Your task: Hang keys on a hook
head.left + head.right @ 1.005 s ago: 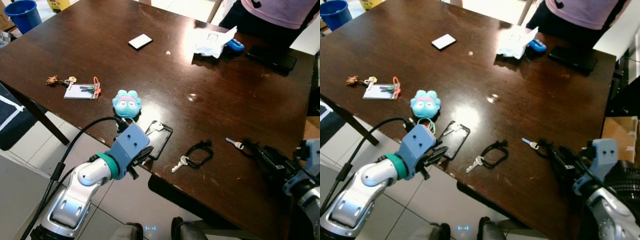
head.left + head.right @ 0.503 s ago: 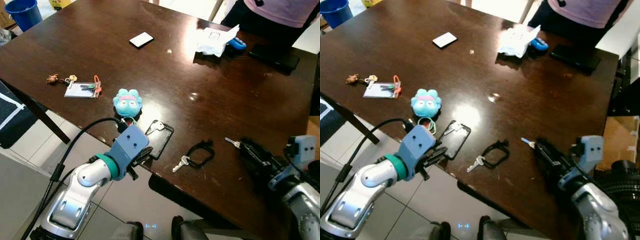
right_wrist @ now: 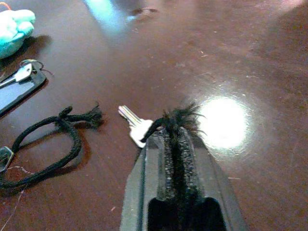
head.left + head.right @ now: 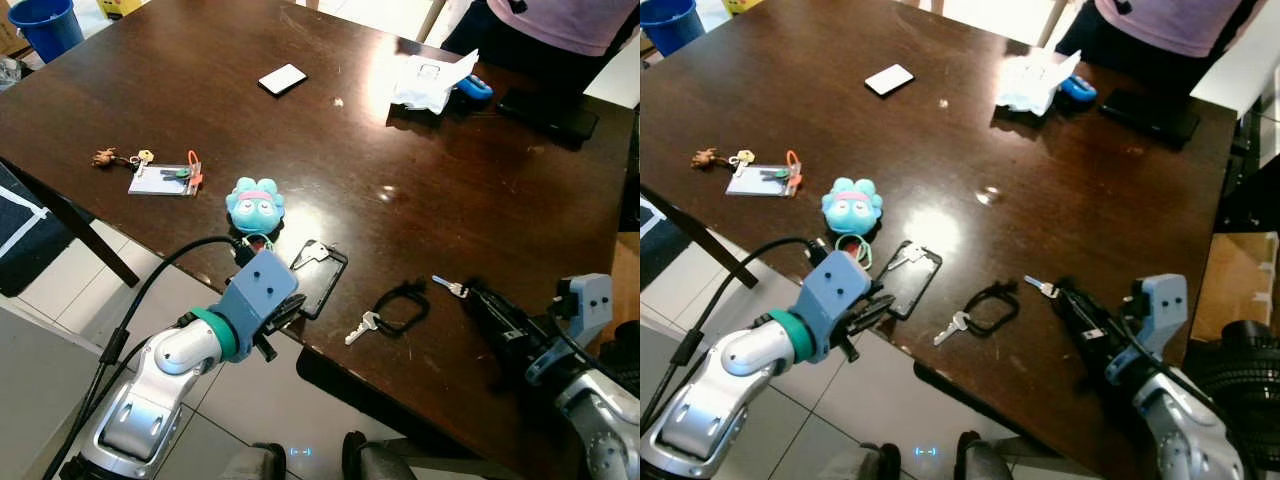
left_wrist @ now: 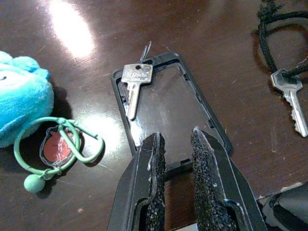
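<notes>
My right gripper [image 4: 470, 293] is low over the dark table's near right part, shut on the frayed black cord [image 3: 175, 115] of a small silver key [image 3: 136, 126], which sticks out past its tips. Just left of it lies another silver key [image 4: 360, 326] on a black cord loop [image 4: 400, 305]. My left gripper [image 5: 177, 138] hovers at the table's front edge over a black phone case [image 5: 168, 110], its fingers a little apart and holding nothing. A further key [image 5: 134, 82] rests on that case.
A blue plush toy [image 4: 254, 205] with a green ring [image 5: 57, 142] lies beside the case. A key bunch with a card [image 4: 160, 178] lies at the far left. A white card [image 4: 281, 79], tissue [image 4: 430, 85] and a person [image 4: 560, 20] are at the back.
My right arm has moved left and further over the table, carrying the small key toward the black cord loop. The left arm has not moved.
</notes>
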### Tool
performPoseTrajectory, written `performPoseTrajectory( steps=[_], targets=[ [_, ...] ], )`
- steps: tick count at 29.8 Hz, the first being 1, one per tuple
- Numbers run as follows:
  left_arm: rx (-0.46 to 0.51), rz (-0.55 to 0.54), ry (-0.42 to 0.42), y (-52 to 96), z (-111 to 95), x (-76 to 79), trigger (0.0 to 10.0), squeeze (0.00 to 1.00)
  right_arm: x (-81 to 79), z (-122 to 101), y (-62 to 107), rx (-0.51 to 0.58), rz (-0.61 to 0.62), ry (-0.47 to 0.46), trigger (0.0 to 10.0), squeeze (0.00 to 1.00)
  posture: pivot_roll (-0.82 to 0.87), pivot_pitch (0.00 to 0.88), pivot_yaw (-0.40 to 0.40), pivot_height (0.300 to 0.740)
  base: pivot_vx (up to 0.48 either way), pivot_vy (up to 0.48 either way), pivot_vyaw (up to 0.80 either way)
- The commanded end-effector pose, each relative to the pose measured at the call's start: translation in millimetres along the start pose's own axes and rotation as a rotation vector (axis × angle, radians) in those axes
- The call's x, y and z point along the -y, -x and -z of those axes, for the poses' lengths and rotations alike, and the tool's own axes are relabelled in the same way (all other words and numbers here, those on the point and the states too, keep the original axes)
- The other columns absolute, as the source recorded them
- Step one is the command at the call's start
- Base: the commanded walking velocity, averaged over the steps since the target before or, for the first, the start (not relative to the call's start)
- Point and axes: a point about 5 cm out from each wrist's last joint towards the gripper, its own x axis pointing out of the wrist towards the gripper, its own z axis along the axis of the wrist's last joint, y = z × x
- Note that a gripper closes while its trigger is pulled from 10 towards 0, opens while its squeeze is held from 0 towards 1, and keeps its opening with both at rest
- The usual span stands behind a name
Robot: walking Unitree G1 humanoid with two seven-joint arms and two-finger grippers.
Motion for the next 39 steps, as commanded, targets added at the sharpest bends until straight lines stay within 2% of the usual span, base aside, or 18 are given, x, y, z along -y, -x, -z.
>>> performPoseTrajectory(
  steps=[1,7,13,14,15,16,17,20,22,23,25,27,28,30,32,34,37,39],
  targets=[
    [-0.024,0.007,0.009,2.3,5.0,3.3,10.0,0.0,0.6,25.5,7.2,-0.098,0.026,-0.067,0.0,0.0,0.03,0.2,0.099,0.74,0.0,0.0,0.0],
    [-0.027,0.007,0.009,1.7,5.6,3.3,10.0,0.0,2.2,25.0,6.2,-0.09,0.038,-0.081,0.0,0.0,0.03,0.199,0.098,0.74,0.0,0.0,0.0],
    [-0.025,0.001,0.013,3.6,4.1,0.6,10.0,0.0,-10.2,10.1,1.3,-0.008,-0.03,-0.147,0.0,0.0,0.03,0.199,0.098,0.74,0.0,0.0,0.0],
    [-0.025,-0.003,0.027,7.7,0.6,-2.7,10.0,0.0,-23.2,3.6,4.7,-0.002,-0.133,-0.17,0.0,0.0,0.02,0.202,0.103,0.74,0.0,0.0,0.0],
    [-0.025,-0.003,0.027,7.7,0.6,-2.7,10.0,0.0,-23.2,3.6,4.7,-0.002,-0.133,-0.17,0.0,0.0,0.02,0.202,0.103,0.74,0.0,0.0,0.0],
    [-0.024,-0.005,0.037,10.7,-2.0,-4.9,10.0,0.0,-33.4,-0.5,7.8,-0.002,-0.211,-0.186,0.0,0.0,0.02,0.202,0.103,0.74,0.0,0.0,0.0],
    [-0.028,0.023,0.084,20.5,-4.8,-6.0,10.0,0.0,-41.4,0.1,12.7,-0.028,-0.263,-0.173,10.0,0.0,0.01,0.2,0.109,0.74,0.0,0.0,0.0],
    [-0.031,0.053,0.119,28.3,-6.6,-5.5,10.0,0.0,-45.8,1.5,15.9,-0.048,-0.289,-0.163,10.0,0.0,0.01,0.2,0.109,0.74,0.0,0.0,0.0],
    [-0.053,0.123,0.218,37.3,-4.8,3.1,10.0,0.0,-38.2,10.4,16.5,-0.081,-0.227,-0.134,10.0,0.0,0.01,0.194,0.108,0.74,0.0,0.0,0.0],
    [-0.065,0.118,0.272,35.1,-3.6,5.5,10.0,0.0,-34.2,13.3,15.0,-0.088,-0.199,-0.125,10.0,0.0,0.01,0.194,0.108,0.74,0.0,0.0,0.0],
    [-0.071,0.101,0.312,31.5,-3.4,6.5,10.0,0.0,-31.5,15.4,13.4,-0.092,-0.182,-0.118,10.0,0.0,0.01,0.184,0.106,0.74,0.0,0.0,0.0],
    [-0.071,0.101,0.312,31.5,-3.4,6.5,10.0,0.0,-31.5,15.4,13.4,-0.092,-0.182,-0.118,10.0,0.0,0.01,0.184,0.106,0.74,0.0,0.0,0.0],
    [-0.062,0.041,0.351,21.3,-6.9,4.6,10.0,0.0,-28.6,16.1,10.0,-0.094,-0.16,-0.113,10.0,0.0,0.01,0.179,0.105,0.74,0.0,0.0,0.0],
    [-0.062,0.041,0.351,21.3,-6.9,4.6,10.0,0.0,-28.6,16.1,10.0,-0.094,-0.16,-0.113,10.0,0.0,0.01,0.179,0.105,0.74,0.0,0.0,0.0],
    [-0.039,-0.101,0.361,-6.4,-18.6,-3.9,10.0,0.0,-24.7,17.0,3.4,-0.101,-0.129,-0.106,10.0,0.0,0.02,0.162,0.097,0.74,0.0,0.0,0.0],
    [-0.017,-0.185,0.317,-27.2,-30.9,-11.8,10.0,0.0,-23.6,18.2,-0.6,-0.111,-0.115,-0.099,10.0,0.0,0.01,0.158,0.097,0.74,0.0,0.0,0.0],
    [0.005,-0.211,0.252,-34.4,-38.1,-15.2,10.0,0.0,-23.1,18.5,-0.9,-0.114,-0.109,-0.1,10.0,0.0,0.01,0.156,0.099,0.74,0.0,0.0,0.0],
    [0.005,-0.211,0.252,-34.4,-38.1,-15.2,10.0,0.0,-23.1,18.5,-0.9,-0.114,-0.109,-0.1,10.0,0.0,0.01,0.156,0.099,0.74,0.0,0.0,0.0]
  ],
)
